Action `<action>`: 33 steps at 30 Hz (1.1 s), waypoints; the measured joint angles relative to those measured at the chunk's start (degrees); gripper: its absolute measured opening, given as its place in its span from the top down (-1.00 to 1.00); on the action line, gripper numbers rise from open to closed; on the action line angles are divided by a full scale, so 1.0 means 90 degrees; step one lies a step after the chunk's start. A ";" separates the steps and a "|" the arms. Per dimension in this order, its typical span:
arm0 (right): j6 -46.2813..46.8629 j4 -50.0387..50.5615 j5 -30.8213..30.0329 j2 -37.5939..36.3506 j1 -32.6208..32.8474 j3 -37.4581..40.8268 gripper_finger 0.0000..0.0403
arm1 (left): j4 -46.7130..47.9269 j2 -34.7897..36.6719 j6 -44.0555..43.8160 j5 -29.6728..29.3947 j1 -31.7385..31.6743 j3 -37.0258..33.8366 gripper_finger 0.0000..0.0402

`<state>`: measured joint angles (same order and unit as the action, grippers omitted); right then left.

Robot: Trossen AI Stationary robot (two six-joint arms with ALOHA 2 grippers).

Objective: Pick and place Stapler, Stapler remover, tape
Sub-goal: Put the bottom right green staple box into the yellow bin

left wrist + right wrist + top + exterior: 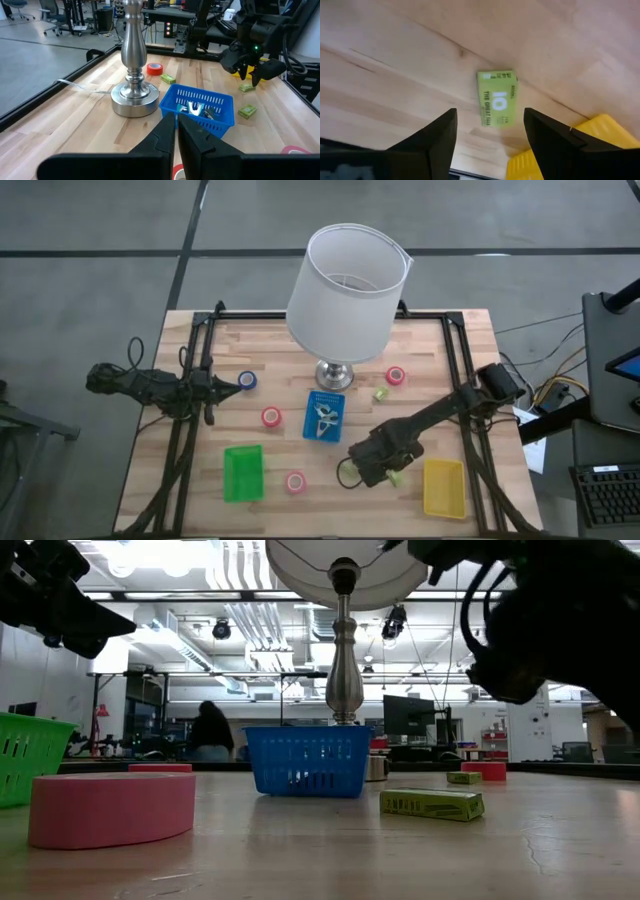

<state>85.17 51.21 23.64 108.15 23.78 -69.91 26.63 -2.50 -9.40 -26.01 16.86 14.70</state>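
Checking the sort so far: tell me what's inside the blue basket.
The blue basket beside the lamp base holds a few pale metal pieces, seemingly staple removers. Whatever lies beneath them is hidden.

The middle of the desk (150, 470) was blocked by a tall lamp (345, 290), with a blue basket (324, 417) set just before its base. Open wood was left between the green bin (243, 473) and the yellow bin (443, 487), broken only by a red tape roll (295, 482) and green boxes. The right gripper (388, 475) was held with fingers spread directly above a green box (497, 97), beside the yellow bin.
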 joint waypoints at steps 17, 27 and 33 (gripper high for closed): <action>0.0041 -0.0660 -0.0075 0.0006 0.0179 0.0461 -0.12 | 0.0002 0.0000 0.0000 -0.0001 -0.0001 0.0000 0.88; 0.0325 -0.1147 -0.0036 -0.0021 0.0174 0.0823 0.06 | 0.0002 0.0000 0.0001 -0.0001 0.0000 0.0000 0.88; 0.0205 -0.1104 -0.0042 -0.0020 0.0174 0.0827 0.26 | 0.0001 -0.0002 0.0000 0.0001 0.0000 0.0000 0.88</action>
<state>87.01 41.27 23.26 107.97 25.34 -62.47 26.64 -2.52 -9.40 -26.00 16.86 14.70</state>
